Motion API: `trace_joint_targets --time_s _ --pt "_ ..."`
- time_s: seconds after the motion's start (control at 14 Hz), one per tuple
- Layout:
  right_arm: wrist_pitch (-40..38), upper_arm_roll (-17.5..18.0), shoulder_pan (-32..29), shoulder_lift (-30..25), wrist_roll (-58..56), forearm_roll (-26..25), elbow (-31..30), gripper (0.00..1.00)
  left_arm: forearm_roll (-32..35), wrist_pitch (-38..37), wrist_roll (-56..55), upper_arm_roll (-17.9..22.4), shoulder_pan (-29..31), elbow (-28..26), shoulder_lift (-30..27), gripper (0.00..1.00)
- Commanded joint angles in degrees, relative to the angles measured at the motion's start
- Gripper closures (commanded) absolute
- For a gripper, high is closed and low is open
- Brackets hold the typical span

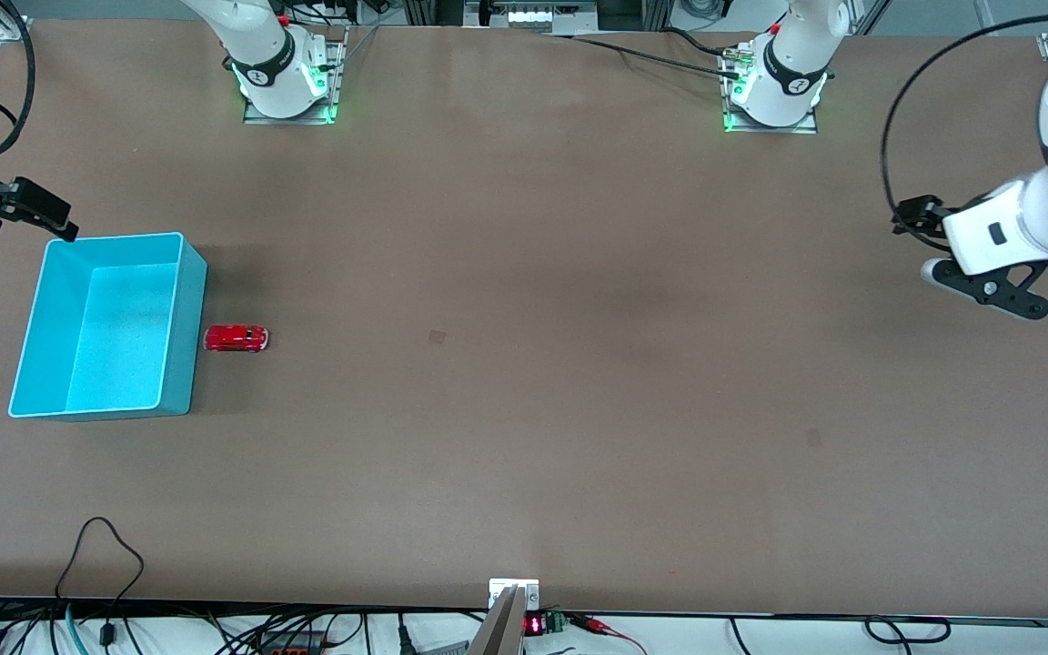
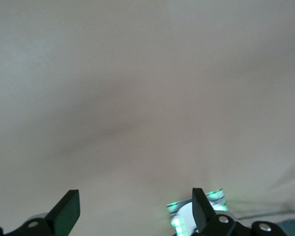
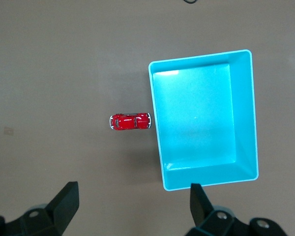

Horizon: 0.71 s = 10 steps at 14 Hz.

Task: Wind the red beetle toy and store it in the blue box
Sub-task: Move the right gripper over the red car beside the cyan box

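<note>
Right gripper (image 3: pixel 130 206) empty, jaws wide, hovering above box (image 1: pixel 186 300) corner. Left gripper (image 2: pixel 135 211) likewise wide, empty, moving over bare table (image 1: pixel 579 364) at own end. Beetle (image 1: pixel 236 338) on table, beside box wall. Likely light, rigid, glossy, slippery; pinch across flat sides. Box smooth, stiff plastic, empty.

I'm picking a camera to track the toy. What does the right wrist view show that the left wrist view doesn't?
Only the right wrist view shows the red beetle toy on the table beside the empty blue box. Only the left wrist view shows a green-lit arm base past the left gripper. Both show the brown table and their own open jaws; the right gripper hangs near the box.
</note>
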Motion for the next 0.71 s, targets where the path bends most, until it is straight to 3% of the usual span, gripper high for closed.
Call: trace_joint_targets --time_s 0.0,0.36,0.43,0.5,0.64 --pt "-0.9 0.3 -0.1 1.3 -0.1 0.1 1.6 0.00 -0.2 -1.1 -6.3 -1.2 0.4 1.8 0.1 0.00" --pt "-0.9 0.6 0.0 4.9 -0.3 0.2 1.4 0.00 -2.5 -1.0 -7.2 -0.9 -0.7 5.2 1.6 0.00" --pt "-0.8 0.7 0.2 5.8 -0.7 0.2 1.4 0.00 -4.3 0.6 -7.8 2.1 -3.2 4.5 0.8 0.00" --pt "-0.3 0.7 0.3 7.0 -1.5 0.2 1.5 0.00 -5.9 4.4 -9.4 9.9 -8.5 2.2 -2.0 0.00" --pt "1.2 0.7 0.3 10.4 -5.9 1.2 1.7 0.00 -6.8 13.7 -10.7 19.1 -15.4 -3.5 -5.8 0.00"
